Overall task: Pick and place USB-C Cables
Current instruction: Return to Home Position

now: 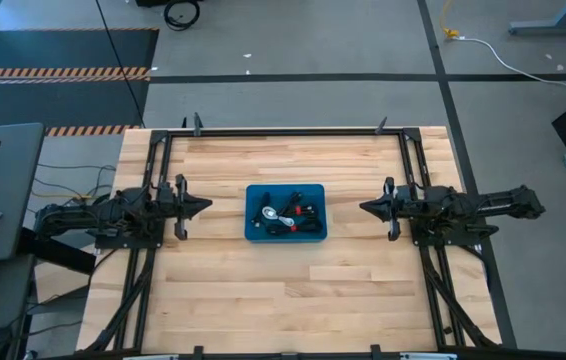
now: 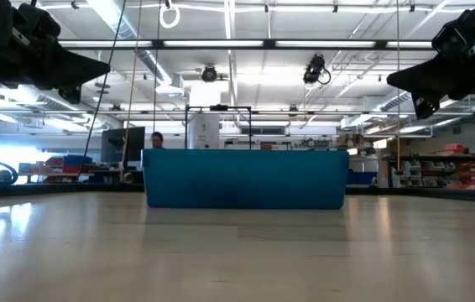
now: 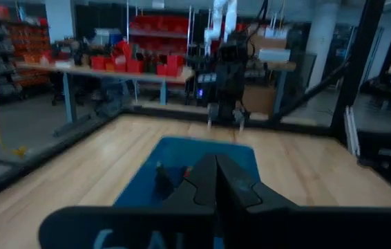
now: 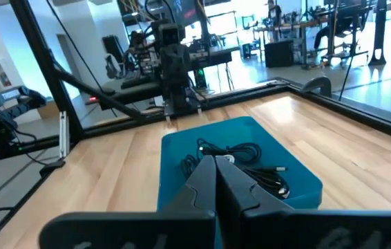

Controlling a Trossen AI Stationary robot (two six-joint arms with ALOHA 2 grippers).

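High view: USB-C cables [image 1: 288, 213] lie inside the blue bin [image 1: 285, 238], centred on the surface [image 1: 293, 295]; left arm [image 1: 113, 215] and right arm [image 1: 468, 205] flank it, well apart, jaws clenched on nothing. Likely hazard: a springy coil creeping over the rim, or a low-swinging arm nudging the bin.

high view: USB-C cables [image 1: 293, 215] overlapping, count unclear | low view: blue bin [image 2: 246, 178] wall hides them

Pale lettering on the left gripper [image 3: 215, 162] housing is too blurred to read; nothing else legible.
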